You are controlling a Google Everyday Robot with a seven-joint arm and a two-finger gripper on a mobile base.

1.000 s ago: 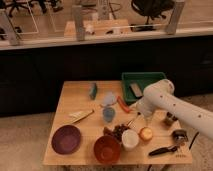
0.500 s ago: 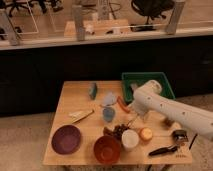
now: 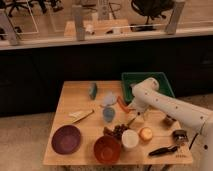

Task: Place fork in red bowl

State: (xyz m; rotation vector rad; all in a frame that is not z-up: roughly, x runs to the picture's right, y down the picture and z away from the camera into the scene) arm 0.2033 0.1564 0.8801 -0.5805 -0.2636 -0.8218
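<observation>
The red bowl (image 3: 106, 149) stands at the table's front edge, between the purple dish (image 3: 66, 138) and the white cup (image 3: 130, 139). My gripper (image 3: 135, 114) hangs at the end of the white arm (image 3: 165, 104), low over the middle right of the table, behind the white cup and to the right of the blue cup (image 3: 108, 114). A slim greyish utensil, which looks like the fork (image 3: 130, 122), lies slanted just below the gripper. I cannot tell whether the gripper touches it. The bowl is a good way in front and to the left of the gripper.
A green tray (image 3: 167, 80) sits at the back right of the wooden table (image 3: 75, 100). An orange stick (image 3: 121, 104), dark grapes (image 3: 117, 131), an orange ball (image 3: 145, 133), a black-handled utensil (image 3: 161, 150) and a wooden spatula (image 3: 80, 115) lie around.
The arm has swung left and down from the table's right side toward its middle. The gripper now sits lower, over the slim utensil. The objects on the table have not moved.
</observation>
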